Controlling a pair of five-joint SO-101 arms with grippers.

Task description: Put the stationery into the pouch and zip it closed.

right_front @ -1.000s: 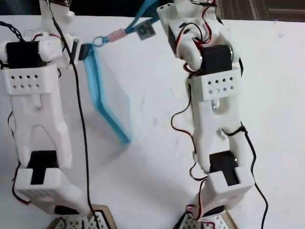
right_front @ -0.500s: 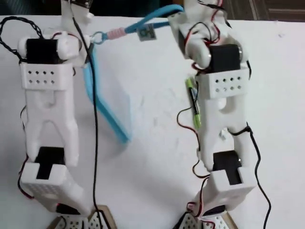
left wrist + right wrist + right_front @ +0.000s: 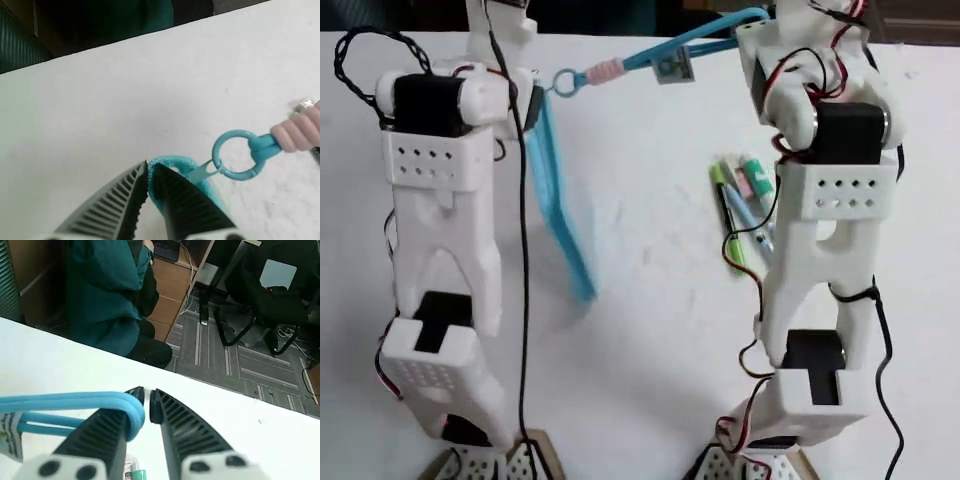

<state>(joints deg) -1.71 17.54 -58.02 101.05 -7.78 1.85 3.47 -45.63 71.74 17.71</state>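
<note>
**A:** what was the setup like?

**B:** big white tabletop (image 3: 650,340), with carpeted office floor (image 3: 225,350) and a black chair (image 3: 265,295) behind it.

**A:** and the pouch?

**B:** the blue pouch (image 3: 558,215) was over by the left arm, left gripper (image 3: 149,172) clenched on its corner. Right gripper (image 3: 148,399) had the blue strap (image 3: 700,35) looped around one finger. The pens (image 3: 738,205) lay loose on the tabletop beside the right arm, outside the pouch.

Illumination in the high view is bright, even and diffuse. The white table (image 3: 650,350) reads near saturation, with no hard glare spot. The pouch (image 3: 558,215) casts one faint, soft-edged shadow at its 6 o'clock end. In the left wrist view the band at 12 o'clock is dark. In the right wrist view the room (image 3: 240,300), from 10 to 2 o'clock, is dimmer than the tabletop.
</note>
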